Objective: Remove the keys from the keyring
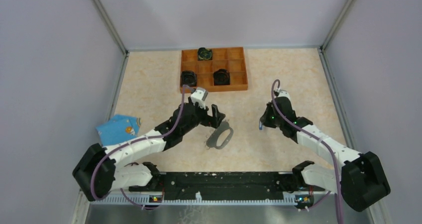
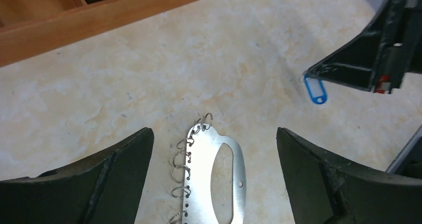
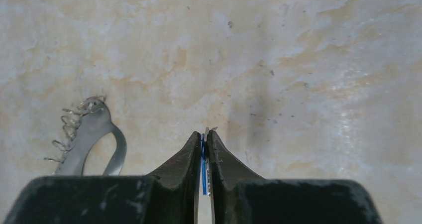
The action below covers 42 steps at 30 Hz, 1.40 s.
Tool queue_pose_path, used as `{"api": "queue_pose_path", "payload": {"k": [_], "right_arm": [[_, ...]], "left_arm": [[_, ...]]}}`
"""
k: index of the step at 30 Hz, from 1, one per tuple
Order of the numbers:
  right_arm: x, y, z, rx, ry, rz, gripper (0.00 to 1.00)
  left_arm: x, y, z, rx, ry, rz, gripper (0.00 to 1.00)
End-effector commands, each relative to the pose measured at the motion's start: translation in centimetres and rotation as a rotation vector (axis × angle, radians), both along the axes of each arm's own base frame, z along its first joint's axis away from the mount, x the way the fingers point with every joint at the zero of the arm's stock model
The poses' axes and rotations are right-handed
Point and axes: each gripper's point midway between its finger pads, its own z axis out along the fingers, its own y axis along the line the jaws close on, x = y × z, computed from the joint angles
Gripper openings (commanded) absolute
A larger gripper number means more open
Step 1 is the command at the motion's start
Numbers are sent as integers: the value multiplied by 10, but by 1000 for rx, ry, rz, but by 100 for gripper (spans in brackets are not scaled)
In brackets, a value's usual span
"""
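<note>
The keyring [image 1: 220, 136] is a grey metal oval loop lying flat on the table, with several small wire rings along one edge. My left gripper [image 1: 218, 119] is open well above it. In the left wrist view the keyring [image 2: 203, 176] lies between the wide-apart fingers [image 2: 124, 169], touching neither. My right gripper [image 1: 262, 124] is shut on the key [image 1: 261, 127], a small piece with a blue head, to the right of the keyring and apart from it. The key [image 3: 203, 159] shows as a thin blue strip pinched between the right fingers, and its blue head [image 2: 315, 90] also shows in the left wrist view.
A wooden compartment tray [image 1: 234, 87] stands at the back centre with three round black objects [image 1: 221, 76] in it. A light-blue packet with orange print [image 1: 118, 127] lies at the left by the wall. The arms' black base rail [image 1: 224, 181] runs along the near edge.
</note>
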Motion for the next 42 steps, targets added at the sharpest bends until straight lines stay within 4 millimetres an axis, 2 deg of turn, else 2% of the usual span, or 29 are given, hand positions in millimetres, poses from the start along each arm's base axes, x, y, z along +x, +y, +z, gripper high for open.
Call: {"api": "queue_pose_path", "payload": {"k": [1,4,7,10,15,20,24,34,37,42], "right_arm": [[14,33,16,148,-74,105,12],[16,42,15,174,-75,136,21],[19,44,12,170,-63,140,32],[20,36,20,132,-65,113,40],[17,15,50,92,-120,58,62],[1,-8,86,78,-218,-6,81],[-14,-30,115,64,-309,-64,98],[-53,-70,161,83,-465,-171,99],[-60,-76,174,111,-529,-190,99],[-62,-75,178,120,-552,-180,99]], "left_arm": [[-16,9,18,-52,-28,-28,99],[-24,11,27,-109,-38,-37,99],[-26,13,24,-80,-12,-42,99],[-29,16,25,-43,11,-41,99],[-34,19,43,-67,-3,-46,99],[-36,25,58,-57,-19,-40,99],[-36,33,55,-13,8,-8,99],[-29,49,71,-23,-23,81,99],[-28,54,70,-6,-18,107,99],[-28,56,69,4,-26,109,99]]}}
